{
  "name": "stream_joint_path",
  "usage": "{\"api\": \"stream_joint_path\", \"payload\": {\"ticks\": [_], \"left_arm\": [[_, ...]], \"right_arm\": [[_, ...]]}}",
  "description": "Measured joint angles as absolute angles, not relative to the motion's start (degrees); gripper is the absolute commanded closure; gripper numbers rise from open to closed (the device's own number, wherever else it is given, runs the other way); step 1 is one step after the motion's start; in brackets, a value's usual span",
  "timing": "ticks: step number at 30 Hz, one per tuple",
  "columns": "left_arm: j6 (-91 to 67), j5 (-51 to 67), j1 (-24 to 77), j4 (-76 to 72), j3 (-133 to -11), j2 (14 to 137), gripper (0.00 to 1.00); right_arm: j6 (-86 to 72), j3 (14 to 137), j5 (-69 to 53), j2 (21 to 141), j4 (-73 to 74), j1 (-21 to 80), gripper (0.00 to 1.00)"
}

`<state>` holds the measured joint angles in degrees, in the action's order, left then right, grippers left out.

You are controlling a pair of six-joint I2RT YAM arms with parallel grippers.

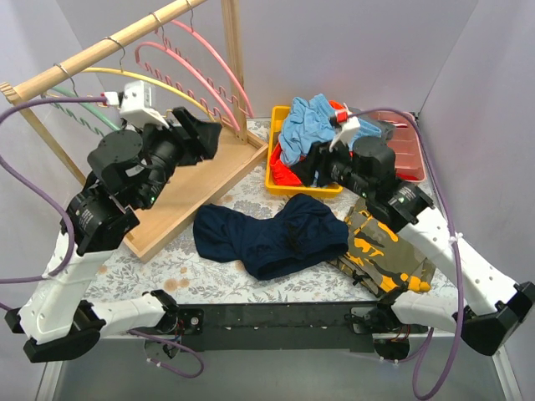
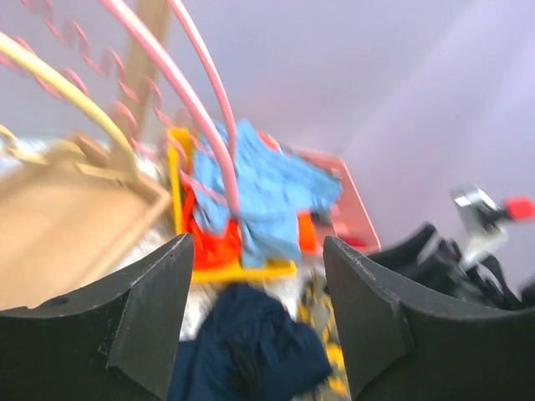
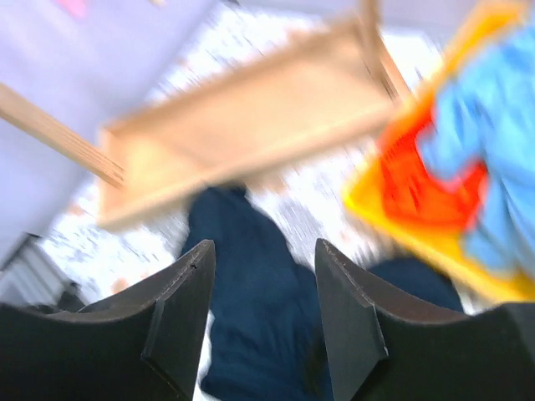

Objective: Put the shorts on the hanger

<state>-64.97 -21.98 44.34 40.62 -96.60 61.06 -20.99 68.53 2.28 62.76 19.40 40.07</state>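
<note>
Left wrist view: reading left gripper [image 2: 255, 280] as released, fingers apart, nothing between. Right wrist view: same for right gripper [image 3: 263, 284], spread and empty. Both wrist views blurred, so not trusting fine detail there.

Outward, top external view: finding the shorts [image 1: 269, 234] crumpled on the table [image 1: 209, 280] at lower centre of the frame, held by neither claw, right edge against the camouflage garment [image 1: 380, 246]. Finding the hanger [image 1: 73, 92] at upper left, hooked on the wooden rail [image 1: 100, 46], partly hidden behind the left arm, just beside the yellow hanger [image 1: 167, 83] and near the pink hangers [image 1: 209, 58].

Likely failure points, judging from this layout:
- Pinching one bunched fold instead of the waistband: lopsided hang, slipping off the thin bar.
- Dragging the camouflage garment along, given the contact at that edge.
- Going for the yellow hanger by mistake, given how close it sits.
- Knocking hangers off the rail, with the left arm crowding the rack.
- Snagging the purple cable [image 1: 50, 102] looping past the hooks.

Writing: none legible. No brand or label readable in any view.
</note>
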Motion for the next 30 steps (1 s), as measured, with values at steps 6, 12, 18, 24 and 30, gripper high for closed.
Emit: {"api": "stream_joint_path", "payload": {"ticks": [6, 12, 18, 24, 30], "left_arm": [[-57.3, -35.5, 44.4, 36.4, -105.8, 67.7, 0.39], [-50.0, -43.7, 44.4, 33.4, -107.6, 73.7, 0.44], [-44.2, -46.8, 42.7, 30.6, -107.7, 76.5, 0.50], [-44.2, -43.4, 36.6, 30.0, -109.4, 77.7, 0.53], [-47.3, -38.0, 31.4, 31.0, -112.1, 80.3, 0.55]], "right_arm": [[-17.6, 82.7, -6.3, 74.2, 6.8, 40.7, 0.42], [-15.1, 92.6, -8.4, 84.6, 0.7, 41.8, 0.44], [-12.7, 96.4, -8.8, 89.4, -0.6, 44.0, 0.43], [-10.2, 102.0, -7.2, 93.4, -0.3, 48.5, 0.48], [-9.1, 108.1, -4.6, 98.7, -0.1, 49.1, 0.68]]}}
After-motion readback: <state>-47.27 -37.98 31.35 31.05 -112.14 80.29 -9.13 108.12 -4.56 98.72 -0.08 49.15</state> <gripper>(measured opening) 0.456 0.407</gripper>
